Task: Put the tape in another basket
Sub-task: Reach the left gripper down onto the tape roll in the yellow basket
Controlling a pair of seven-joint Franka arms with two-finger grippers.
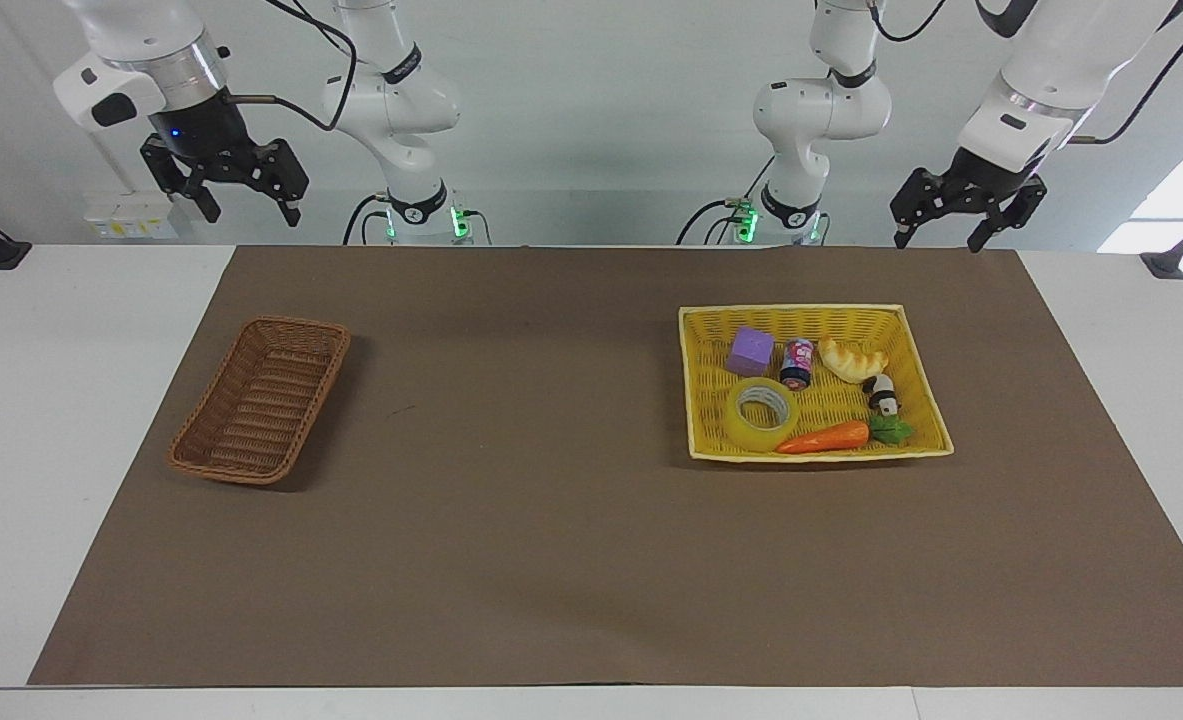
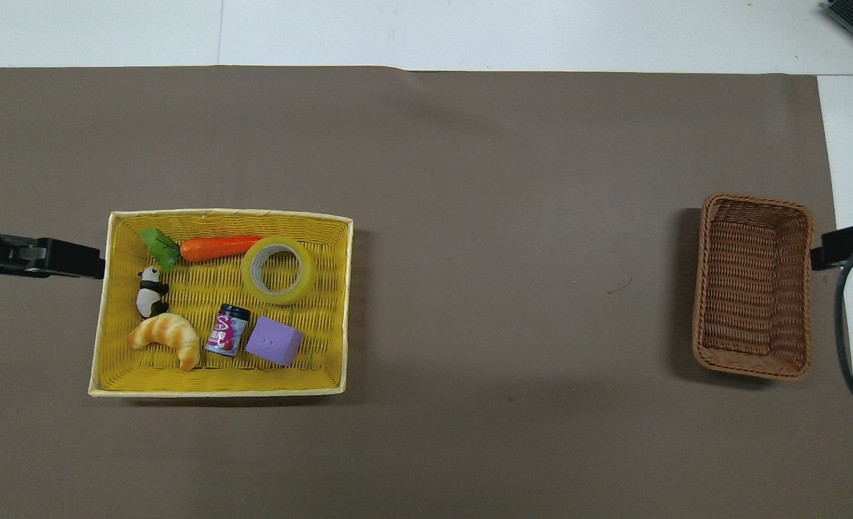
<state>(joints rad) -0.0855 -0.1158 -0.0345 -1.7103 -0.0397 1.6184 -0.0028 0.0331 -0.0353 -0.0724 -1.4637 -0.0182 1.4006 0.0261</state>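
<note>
The tape (image 1: 762, 413) (image 2: 278, 269) lies flat, its hole facing up, inside the yellow basket (image 1: 699, 442) (image 2: 217, 383), in the part of it farther from the robots and toward the right arm's end of the table. The orange toy carrot (image 1: 823, 437) (image 2: 218, 247) lies just beside the tape in the yellow basket, along its rim farthest from the robots. Also in the yellow basket, nearer to the robots than the tape, sit a purple block (image 1: 752, 351) (image 2: 274, 341), a small jar (image 1: 797, 362) (image 2: 228, 330) and a toy croissant (image 1: 852, 359) (image 2: 166, 336); a panda figure (image 1: 883, 393) (image 2: 151, 290) sits between croissant and carrot leaves.

The brown wicker basket (image 1: 259, 400) (image 2: 753, 285) stands well apart from the yellow basket, toward the right arm's end of the brown mat (image 1: 551, 560) (image 2: 513, 180), with nothing in it.

The left gripper (image 1: 936, 235) hangs in the air over the left arm's end of the mat, by the outer end of the yellow basket, its jaws spread wide and holding nothing. The right gripper (image 1: 248, 205) waits raised over the table's edge near the brown wicker basket, jaws also wide and holding nothing.
</note>
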